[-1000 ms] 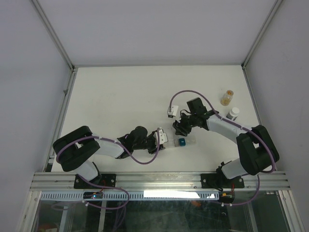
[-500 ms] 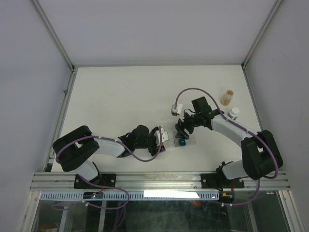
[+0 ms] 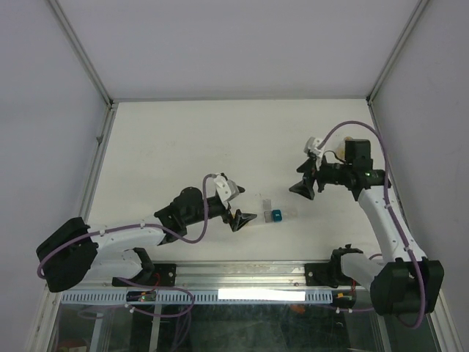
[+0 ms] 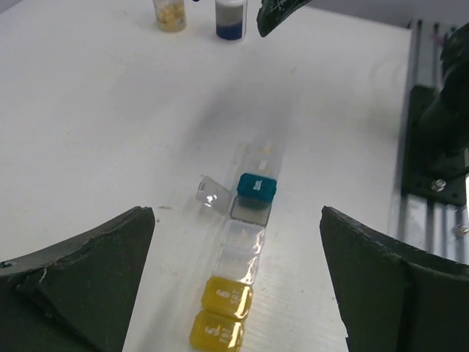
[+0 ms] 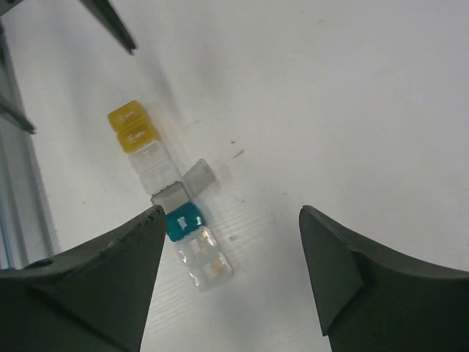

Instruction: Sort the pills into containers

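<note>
White table [image 3: 183, 147] inside a pale-walled enclosure, seen at the moment both arms leave the containers [image 4: 242, 238].

Left gripper [image 3: 242, 218]: jaws spread to their widest and holding nothing. It sits just off the yellow end of the row, where a second ago it was shut and pressed close against that end.

Right gripper [image 3: 300, 188]: jaws apart and empty. It has lifted away from directly above the row and now hangs above and just behind the row's right end, toward the two bottles [image 4: 169, 13].

The row lies flat and free on the table between the two grippers, touched by neither. From the left gripper outward its cells run yellow [image 4: 227, 297], clear, grey [image 4: 249, 209], teal [image 4: 256, 186], then clear again. A clear lid flap [image 4: 212, 193] stands tilted open beside the grey cell.

Pills [image 5: 212, 268] show only as faint tan specks in the clear cell beyond the teal one.

Interpretation: the joint release suggests that one step on the row is finished. With a cell uncovered, fetching more pills from the bottles is probably next.
</note>
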Motion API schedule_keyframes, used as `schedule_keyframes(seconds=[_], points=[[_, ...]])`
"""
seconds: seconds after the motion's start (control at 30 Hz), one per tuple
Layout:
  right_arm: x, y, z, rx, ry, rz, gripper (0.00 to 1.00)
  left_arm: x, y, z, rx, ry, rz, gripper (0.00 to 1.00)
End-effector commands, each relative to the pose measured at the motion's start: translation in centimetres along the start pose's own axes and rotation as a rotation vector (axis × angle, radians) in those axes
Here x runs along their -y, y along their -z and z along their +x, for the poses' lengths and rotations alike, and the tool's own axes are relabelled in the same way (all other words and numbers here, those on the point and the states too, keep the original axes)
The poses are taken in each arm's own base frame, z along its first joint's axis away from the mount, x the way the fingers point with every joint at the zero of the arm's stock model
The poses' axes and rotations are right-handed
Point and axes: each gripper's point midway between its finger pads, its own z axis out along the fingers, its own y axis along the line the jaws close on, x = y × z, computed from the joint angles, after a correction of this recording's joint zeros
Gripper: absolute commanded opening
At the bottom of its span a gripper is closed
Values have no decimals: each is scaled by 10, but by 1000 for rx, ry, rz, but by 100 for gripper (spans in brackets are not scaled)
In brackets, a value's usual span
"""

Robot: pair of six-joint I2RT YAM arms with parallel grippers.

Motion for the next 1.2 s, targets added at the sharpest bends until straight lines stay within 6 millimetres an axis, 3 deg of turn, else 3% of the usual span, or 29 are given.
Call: schedule_keyframes(seconds=[0.0,0.13,0.27,0.4,0.53,0.67,0.87,1.0,1.17], points=[[24,43,-37,100,-39,171,77,13,17,-51,228,188,33,99],[50,72,-33,106,-118,369,81,17,23,-72,318,289,61,99],[83,101,-22,102,-178,591,86,25,17,-79,329,318,122,99],[121,129,-4,46,-272,795,91,29,8,-70,298,330,150,99],[158,143,13,-35,-320,885,91,28,3,-59,252,352,136,99],[198,148,29,-103,-392,932,91,24,4,-57,242,340,111,99],[241,155,51,-190,-446,994,88,22,4,-58,226,336,97,99],[262,154,70,-252,-482,1011,83,24,1,-57,206,333,113,99],[277,146,78,-259,-527,986,76,28,-1,-53,185,345,134,99]])
